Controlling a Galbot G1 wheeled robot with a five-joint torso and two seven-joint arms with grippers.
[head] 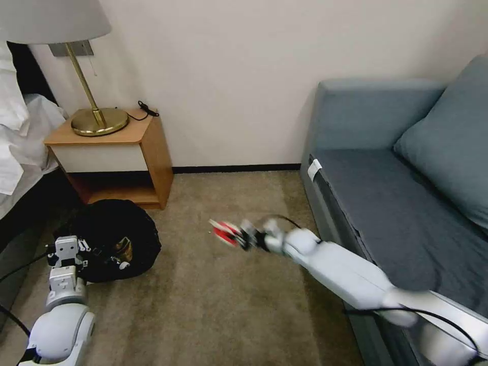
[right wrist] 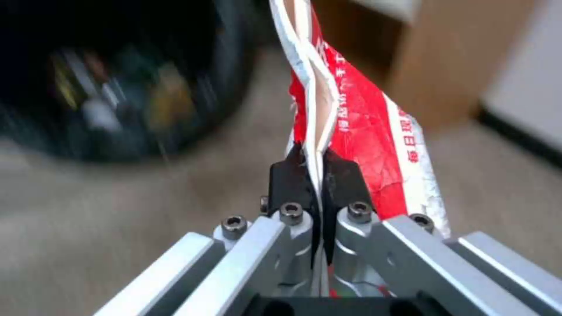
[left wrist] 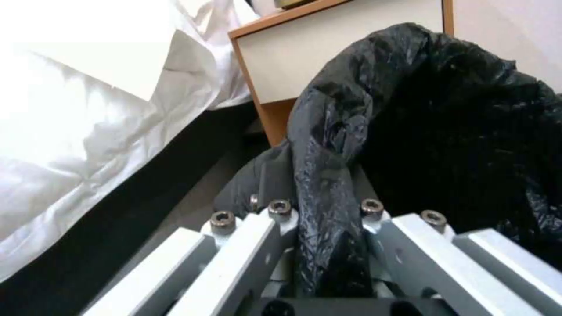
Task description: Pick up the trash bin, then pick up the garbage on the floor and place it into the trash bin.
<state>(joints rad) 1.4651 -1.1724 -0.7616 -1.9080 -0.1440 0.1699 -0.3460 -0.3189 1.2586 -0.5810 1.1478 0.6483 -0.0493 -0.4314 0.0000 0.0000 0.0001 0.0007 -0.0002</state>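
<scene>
My right gripper (right wrist: 316, 175) pinches the crushed red-and-white paper carton (right wrist: 357, 127) by its edge; left gripper (left wrist: 319, 219) clamps the black-bagged round trash bin's (head: 109, 239) rim, its mouth facing up.

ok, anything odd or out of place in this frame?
Nothing spilled. The trash bin is held mouth up, its black bag rim pinched in the left claw. The right claw grips a crushed red-and-white carton in mid-air above the carpet.

Right hand (head: 239, 235) holds carton (head: 223, 233) above carpet (head: 203, 305).
</scene>
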